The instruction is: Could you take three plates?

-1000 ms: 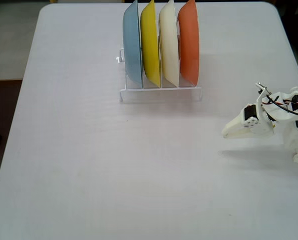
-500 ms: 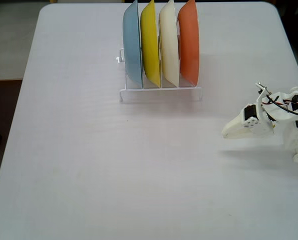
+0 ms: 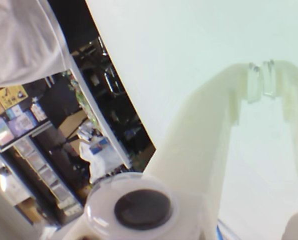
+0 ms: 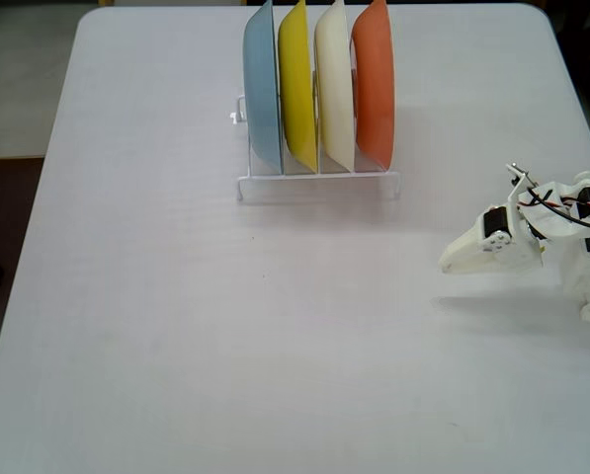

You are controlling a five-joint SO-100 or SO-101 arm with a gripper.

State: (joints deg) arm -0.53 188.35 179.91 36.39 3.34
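Four plates stand on edge in a white wire rack (image 4: 319, 186) at the back of the table in the fixed view: light blue, yellow (image 4: 296, 84), cream-white (image 4: 334, 84) and orange (image 4: 374, 84), the orange one rightmost. My gripper (image 4: 449, 262) is low over the table at the right edge, well to the right of and nearer than the rack, pointing left. In the wrist view my gripper (image 3: 261, 82) has its fingertips together with nothing between them, over bare table. No plates show in the wrist view.
A light blue plate (image 4: 262, 89) fills the rack's leftmost slot. The white table (image 4: 225, 326) spreads wide in front of the rack. In the wrist view the table edge (image 3: 114, 100) runs diagonally, with dark room clutter beyond it.
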